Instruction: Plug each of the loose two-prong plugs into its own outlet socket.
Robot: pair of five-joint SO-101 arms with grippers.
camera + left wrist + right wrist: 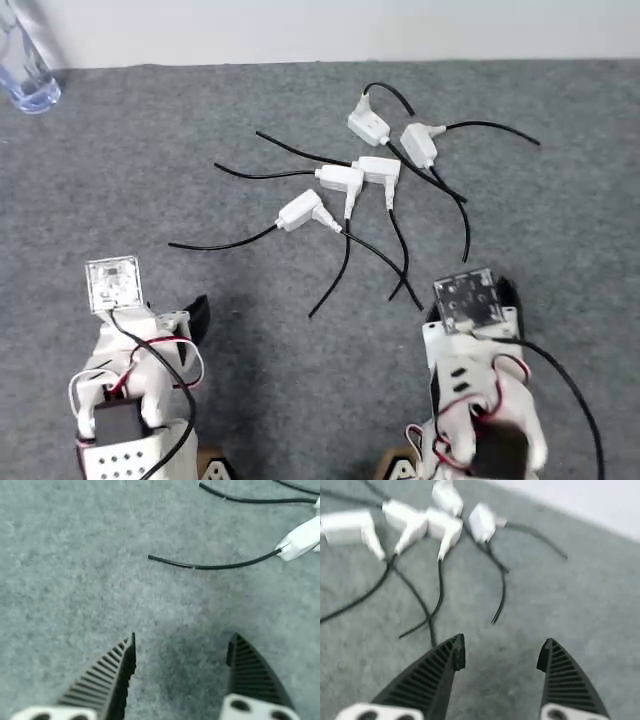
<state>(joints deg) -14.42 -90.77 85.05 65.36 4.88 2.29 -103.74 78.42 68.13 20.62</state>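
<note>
Five small white connector pieces (378, 170) lie in a loose cluster on the grey, felt-like counter (250, 390), toward the far side and a little to the right of centre. Each is a blocky, angled white body with a thin black cord (345, 265) trailing from it. The cords fan out and cross one another between the cluster and the arms. From above I cannot tell which pieces are plugs and which are sockets.

The nearest piece (300, 211) lies apart on the left of the group, its cord running off leftward. Two more sit touching in the middle, and the far two (368, 122) lie just beside each other behind them.

The left claw (182, 645) hovers low over bare counter with its ribbed black fingers (117, 672) spread and nothing between them (one white piece and its cord are in its wrist view). The right claw (502, 647) is likewise released, empty, and pointed at the cluster, with cord ends lying near its tips.

A clear bottle (28, 80) stands at the far left corner.
</note>
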